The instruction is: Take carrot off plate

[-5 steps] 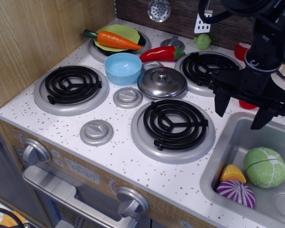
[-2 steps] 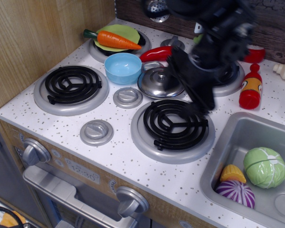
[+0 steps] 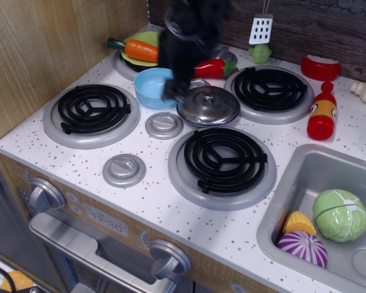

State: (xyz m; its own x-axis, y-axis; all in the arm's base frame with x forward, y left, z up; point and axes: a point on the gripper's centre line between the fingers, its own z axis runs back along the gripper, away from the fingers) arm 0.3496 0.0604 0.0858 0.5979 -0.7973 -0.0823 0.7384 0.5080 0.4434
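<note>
The orange carrot [image 3: 140,50] with its dark green stem end lies across the lime-green plate [image 3: 147,38] on the back left burner. My gripper [image 3: 177,79] is a blurred black mass just right of them. It hangs over the plate's right side, and its lower tip is above the edge of the blue bowl [image 3: 151,88]. It hides the carrot's pointed end and the right part of the plate. The blur hides how the jaws stand. Nothing shows in its grasp.
A steel lid [image 3: 208,105] sits right of the bowl and a red chili pepper [image 3: 218,68] behind it. Three more coil burners surround them. A red bottle [image 3: 320,119] stands at the right. The sink [image 3: 293,183] holds a cabbage [image 3: 340,213] and other toy vegetables.
My gripper has swept from the right side by the sink, across the lid, to the back left over the plate. The carrot and plate have not moved.
</note>
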